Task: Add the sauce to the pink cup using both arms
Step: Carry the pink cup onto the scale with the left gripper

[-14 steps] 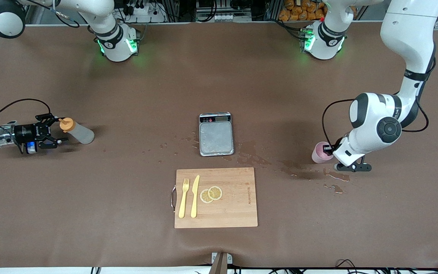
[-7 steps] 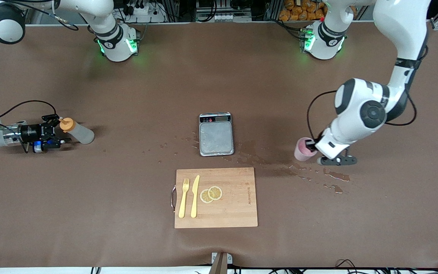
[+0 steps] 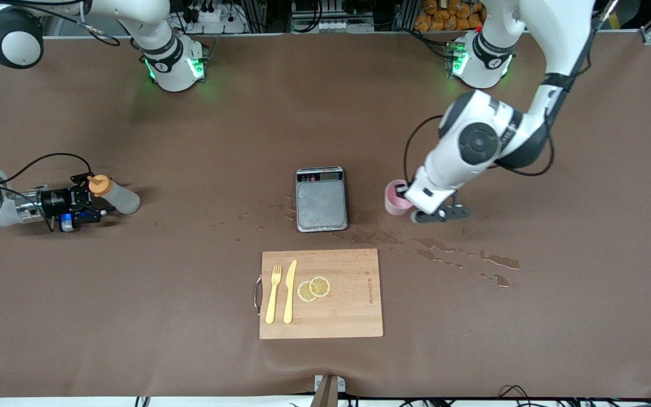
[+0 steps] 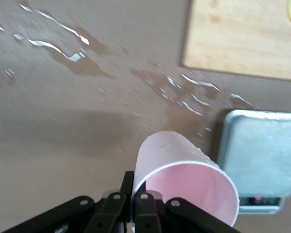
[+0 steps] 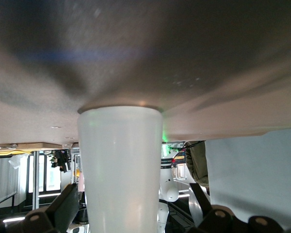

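Note:
The sauce bottle stands upright near the right arm's end of the table, its orange cap pointing up. In the right wrist view the whitish bottle fills the space between the open fingers. One finger is close against it and the other stands apart. The left gripper is shut on the rim of the pink cup, just beside the grey scale. In the left wrist view one finger is inside the cup and one is outside.
A wooden cutting board lies nearer the front camera than the scale, with a yellow fork, a knife and lemon slices on it. Wet puddles spread from the scale toward the left arm's end.
The left arm has carried the pink cup from the left arm's end of the table over to beside the scale. The right gripper has moved forward around the bottle's body.

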Tool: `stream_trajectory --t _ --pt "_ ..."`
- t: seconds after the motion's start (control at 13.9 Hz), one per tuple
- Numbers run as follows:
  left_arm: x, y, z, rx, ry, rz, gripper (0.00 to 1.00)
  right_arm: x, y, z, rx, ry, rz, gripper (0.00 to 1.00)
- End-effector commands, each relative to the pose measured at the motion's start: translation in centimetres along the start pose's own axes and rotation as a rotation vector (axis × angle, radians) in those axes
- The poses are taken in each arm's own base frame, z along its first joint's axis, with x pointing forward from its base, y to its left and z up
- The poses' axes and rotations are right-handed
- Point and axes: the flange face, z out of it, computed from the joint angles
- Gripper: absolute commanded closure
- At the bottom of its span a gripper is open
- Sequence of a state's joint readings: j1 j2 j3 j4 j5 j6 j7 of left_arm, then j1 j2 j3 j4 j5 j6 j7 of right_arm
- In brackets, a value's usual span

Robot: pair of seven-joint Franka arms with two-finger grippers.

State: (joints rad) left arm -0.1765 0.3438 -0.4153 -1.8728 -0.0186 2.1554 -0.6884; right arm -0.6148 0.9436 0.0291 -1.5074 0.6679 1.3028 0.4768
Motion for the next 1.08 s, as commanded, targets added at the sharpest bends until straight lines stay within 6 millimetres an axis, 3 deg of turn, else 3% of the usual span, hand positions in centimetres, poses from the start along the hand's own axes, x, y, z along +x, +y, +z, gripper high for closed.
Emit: stream_trajectory --t 0.0,0.14,0.29,0.43,0.51,0.65,1.01 --pt "-2.1 4.6 1.2 -0.001 -0.03 -0.02 1.0 -0.1 -0.7 0.4 0.0 -0.016 -0.028 0.08" --pt "-3.4 7.9 1.4 -0.018 -0.03 -0.044 1.0 -0.1 -0.6 0.3 -0.001 -0.016 -0.055 0.28" --pt "-4.7 11.8 3.2 -0.026 -0.044 -0.059 1.0 0.0 -0.5 0.3 0.0 -0.017 -0.057 0.41" --pt "-3.4 13.6 3.8 -0.04 -0.027 -0.086 1.0 0.0 -0.3 0.2 0.0 -0.019 -0.062 0.49" --pt "-2.7 13.9 4.5 -0.041 -0.029 -0.092 1.0 -0.1 -0.3 0.3 -0.005 -0.029 -0.081 0.58" --pt "-3.0 15.4 6.0 -0.041 -0.036 -0.075 1.0 -0.5 -0.5 0.1 -0.007 -0.027 -0.083 0.58" --pt "-2.8 16.3 8.2 -0.034 0.006 -0.088 1.0 -2.3 -1.2 -0.3 -0.027 -0.025 -0.046 0.57"
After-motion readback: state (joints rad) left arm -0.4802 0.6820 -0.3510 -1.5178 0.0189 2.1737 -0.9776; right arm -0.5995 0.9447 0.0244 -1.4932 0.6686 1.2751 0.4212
